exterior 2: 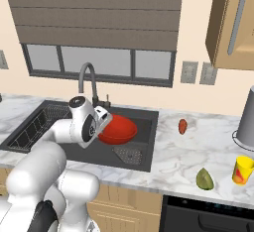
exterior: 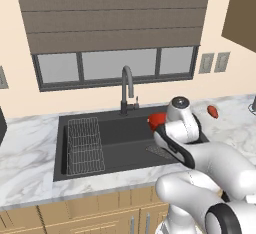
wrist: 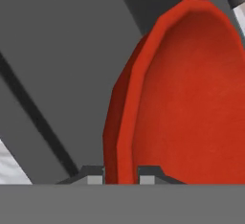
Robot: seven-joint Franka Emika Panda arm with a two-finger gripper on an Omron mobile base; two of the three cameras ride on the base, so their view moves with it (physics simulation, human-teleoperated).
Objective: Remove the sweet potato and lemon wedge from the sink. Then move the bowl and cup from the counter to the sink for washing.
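The two-finger gripper (wrist: pixel 121 176) pinches the rim of the wide glossy red bowl (exterior 2: pixel 118 128), holding it tilted over the dark-grey rectangular sink (exterior 2: pixel 141 162); the yellow tumbler cup (exterior 2: pixel 243 170) stands right of the sink.

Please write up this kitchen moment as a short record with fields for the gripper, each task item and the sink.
gripper: shut on the bowl's rim
bowl: red, tilted, held over the sink basin
sink: dark basin, wire rack at its left, drain grate at its right
sweet potato: on the counter, right of the sink
lemon wedge: on the counter near its front edge
cup: upright on the counter, right of the lemon wedge
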